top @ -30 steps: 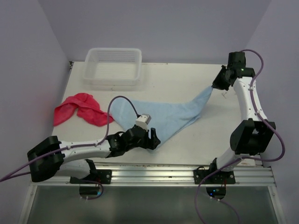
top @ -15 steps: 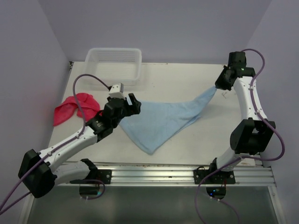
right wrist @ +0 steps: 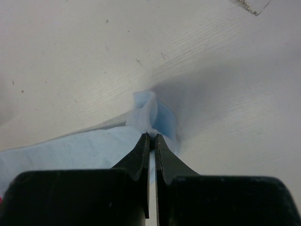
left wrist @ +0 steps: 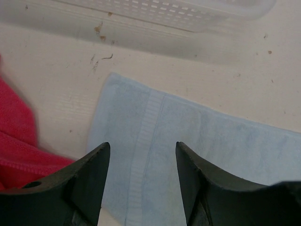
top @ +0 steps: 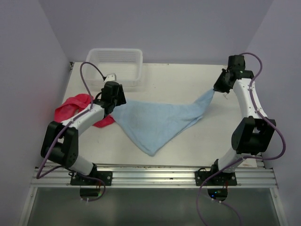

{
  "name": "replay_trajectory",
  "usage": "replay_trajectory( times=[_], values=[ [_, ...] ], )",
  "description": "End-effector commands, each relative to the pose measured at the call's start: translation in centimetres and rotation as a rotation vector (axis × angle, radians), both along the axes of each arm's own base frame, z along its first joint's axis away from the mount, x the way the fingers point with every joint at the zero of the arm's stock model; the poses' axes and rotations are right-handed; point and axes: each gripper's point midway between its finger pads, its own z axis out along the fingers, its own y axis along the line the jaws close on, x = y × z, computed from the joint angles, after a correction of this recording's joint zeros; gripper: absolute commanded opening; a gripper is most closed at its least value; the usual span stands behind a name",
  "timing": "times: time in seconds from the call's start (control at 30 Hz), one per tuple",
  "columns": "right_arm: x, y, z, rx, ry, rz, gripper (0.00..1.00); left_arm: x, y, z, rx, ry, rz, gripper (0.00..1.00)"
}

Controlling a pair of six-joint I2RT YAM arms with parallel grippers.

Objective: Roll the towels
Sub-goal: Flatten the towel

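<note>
The light blue towel lies spread across the middle of the table, one point toward the front edge. Its right corner is pinched in my right gripper, which is shut on it at the back right. My left gripper hovers open over the towel's left corner, with its fingers either side of the hem and nothing between them. The pinkish-red towel lies bunched at the left, partly under my left arm, and shows at the left edge of the left wrist view.
A clear plastic basket stands at the back left, just beyond my left gripper; its rim shows in the left wrist view. The table's front rail runs along the near edge. Walls close in the left and right sides.
My left arm swung from the towel's front point back and left to its left corner. The towel lies much as it did before. The right gripper held its corner throughout.
</note>
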Motion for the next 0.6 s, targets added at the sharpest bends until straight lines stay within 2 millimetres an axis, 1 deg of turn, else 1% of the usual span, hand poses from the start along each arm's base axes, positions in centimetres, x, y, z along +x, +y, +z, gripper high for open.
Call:
replay_trajectory(
  times=[0.0, 0.03, 0.07, 0.13, 0.17, 0.2, 0.3, 0.4, 0.43, 0.57],
  values=[
    [1.2, 0.6, -0.4, 0.035, -0.040, 0.030, 0.00, 2.8, 0.4, 0.3, -0.002, -0.006, -0.008, 0.62],
    [1.2, 0.5, -0.6, 0.036, -0.032, 0.030, 0.00, 3.4, 0.5, 0.2, -0.007, -0.008, -0.001, 0.63],
    [1.2, 0.5, -1.0, 0.036, -0.026, 0.031, 0.00, 4.1, 0.4, -0.4, -0.007, 0.002, -0.001, 0.63],
    [1.3, 0.6, -1.4, 0.038, -0.020, 0.038, 0.00, 4.8, 0.3, -1.0, -0.002, 0.013, 0.005, 0.61],
    [1.4, 0.7, -1.7, 0.043, -0.015, 0.039, 0.00, 5.6, 0.1, -1.6, 0.009, 0.028, 0.007, 0.60],
    [1.4, 0.8, -1.9, 0.047, -0.012, 0.044, 0.00, 5.8, 0.4, -1.9, 0.024, 0.038, 0.020, 0.59],
    [1.5, 0.7, -2.4, 0.044, -0.004, 0.046, 0.00, 6.6, 0.5, -3.2, 0.051, 0.070, 0.020, 0.53],
    [1.7, 0.7, -2.9, 0.046, 0.000, 0.048, 0.00, 7.3, 0.8, -4.1, 0.060, 0.086, 0.030, 0.51],
    [1.8, 0.8, -3.0, 0.051, 0.001, 0.053, 0.00, 7.5, 1.2, -4.3, 0.062, 0.091, 0.037, 0.49],
    [2.0, 0.8, -3.3, 0.052, 0.003, 0.052, 0.00, 8.1, 2.1, -5.6, 0.061, 0.121, 0.053, 0.49]
  ],
)
